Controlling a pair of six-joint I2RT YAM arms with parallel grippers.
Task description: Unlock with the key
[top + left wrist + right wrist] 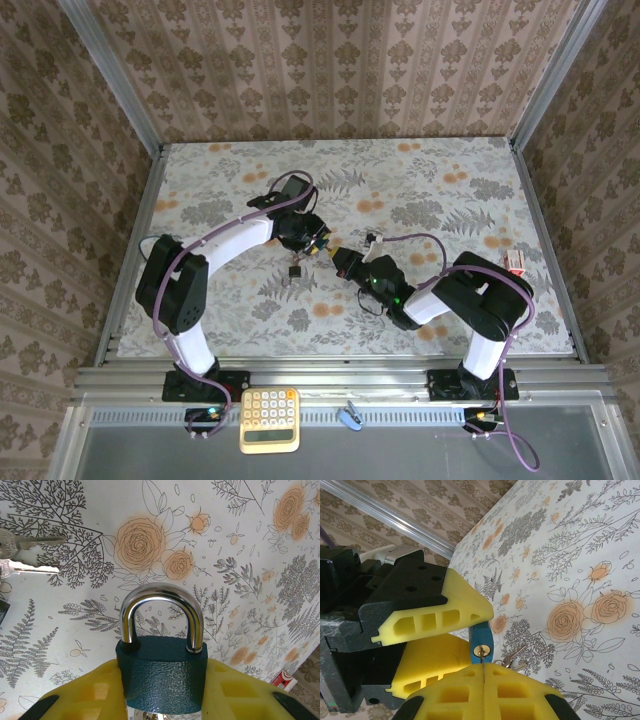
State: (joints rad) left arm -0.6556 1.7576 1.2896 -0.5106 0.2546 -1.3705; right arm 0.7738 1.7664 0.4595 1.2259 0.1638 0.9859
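Observation:
A blue-green padlock (162,680) with a silver shackle (162,597) is clamped by its sides between the yellow fingers (85,695) of my left gripper (162,692), held above the table. Both shackle legs sit in the body. In the right wrist view the padlock's (481,636) underside faces me with its brass keyhole (482,651). A thin key (482,658) goes into that keyhole, and my right gripper (483,669) is shut on it, fingertips pressed together. From above, the left gripper (305,235) and the right gripper (345,262) meet at the padlock (322,246) mid-table.
Spare keys (25,555) lie on the flowered tablecloth (240,555) below the padlock, the same spare keys (295,270) seen from above. A small red and white object (516,263) sits at the table's right edge. A yellow calculator (269,420) and a blue clip (352,416) rest on the near ledge.

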